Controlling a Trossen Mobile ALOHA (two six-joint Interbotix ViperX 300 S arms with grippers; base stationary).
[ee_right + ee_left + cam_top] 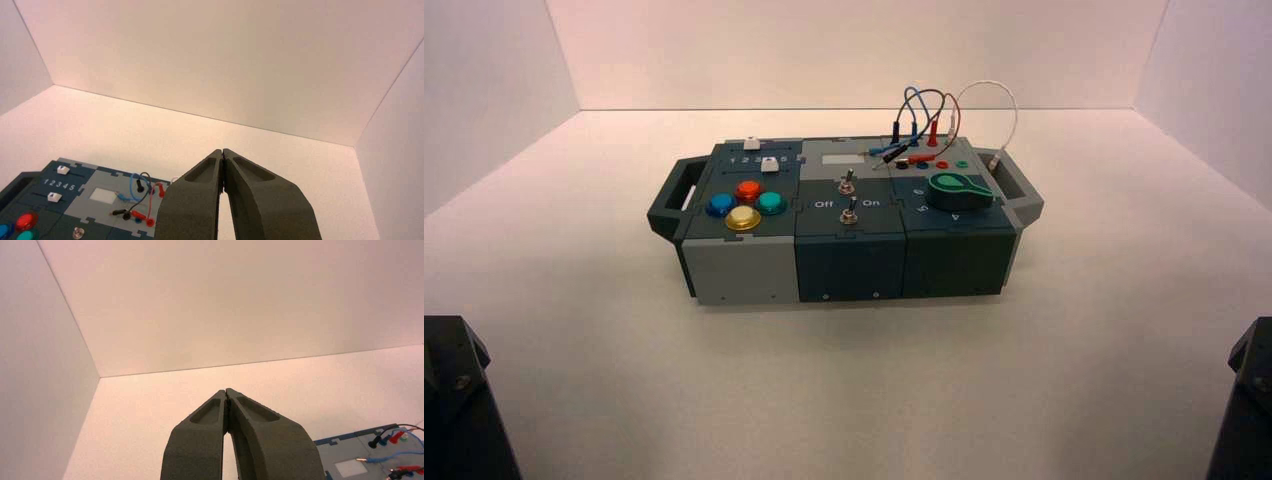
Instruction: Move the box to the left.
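The left gripper's fingers are pressed together, grasping nothing, nearer the robot than the box; the right gripper's match (closed and empty). Apart from both, the box sits on the worktop, a side handle left of its four coloured buttons.

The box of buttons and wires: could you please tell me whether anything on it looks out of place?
Perhaps the blue wire: one end lies loose by the pale panel, unplugged, though that may be intended.
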